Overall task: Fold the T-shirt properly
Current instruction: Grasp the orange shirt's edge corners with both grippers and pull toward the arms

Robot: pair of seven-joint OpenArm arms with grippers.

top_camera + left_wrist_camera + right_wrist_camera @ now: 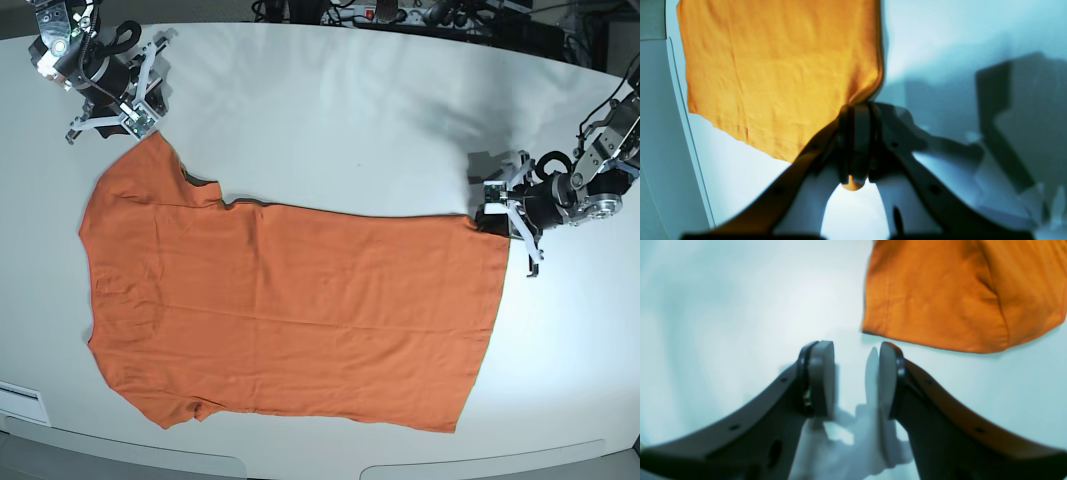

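Note:
The orange T-shirt lies spread flat on the white table, neckline to the left and hem to the right. My left gripper is shut on the hem's far right corner. In the left wrist view the T-shirt runs into the closed left gripper, and a bit of fabric pokes out below the pads. My right gripper stands open just beyond the far sleeve tip. In the right wrist view the right gripper has nothing between its pads, and the T-shirt's sleeve lies just ahead to the right.
Cables and power strips run along the table's far edge. A white label sits at the front left edge. The table's front edge passes close under the shirt's near side.

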